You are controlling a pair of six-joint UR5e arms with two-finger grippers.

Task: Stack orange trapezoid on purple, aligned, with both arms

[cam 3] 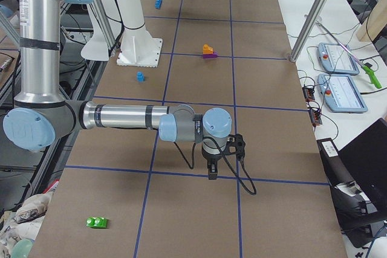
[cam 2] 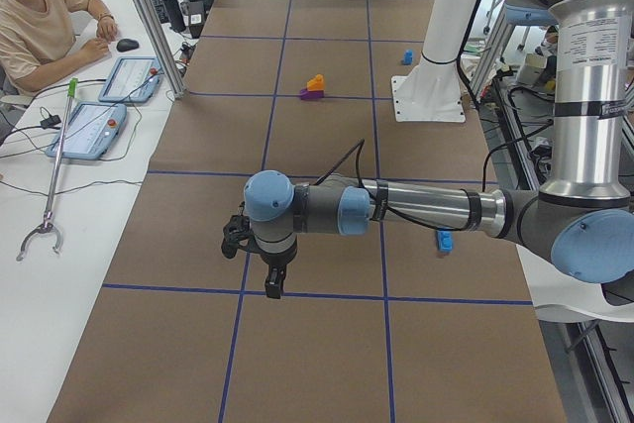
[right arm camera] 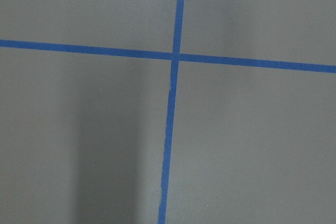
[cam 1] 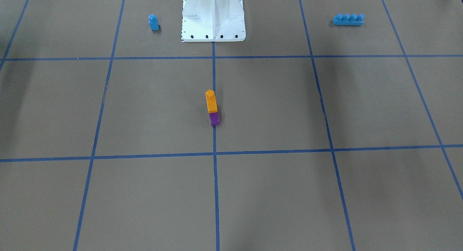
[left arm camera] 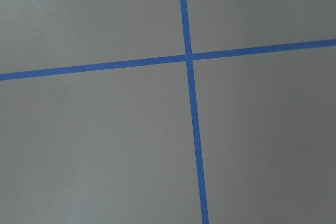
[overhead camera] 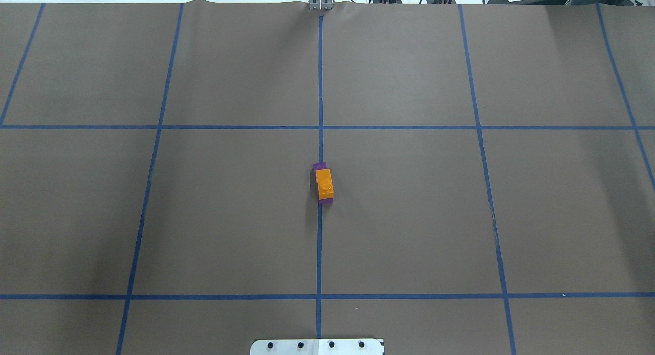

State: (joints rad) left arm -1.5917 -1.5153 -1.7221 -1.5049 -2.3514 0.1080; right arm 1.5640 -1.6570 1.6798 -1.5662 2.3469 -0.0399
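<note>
Left pincer (cam 2: 271,282), right pincer (cam 3: 211,170) hang above tabletop (cam 1: 325,189) ends, over tape (left arm camera: 189,59) crossings; open or closed, cannot tell. Orange trapezoid (cam 1: 211,102) sits on purple (cam 1: 214,118), mid-tabletop, on a tape line, well apart from both pincers.

The left arm (cam 2: 426,208) stretches level, well away from the white pedestal (cam 2: 428,96), with the left gripper (cam 2: 271,286) pointing straight down (its jaws too small to read). The right arm (cam 3: 121,116) mirrors it on the pedestal's other side, the right gripper (cam 3: 211,172) also pointing down.
</note>
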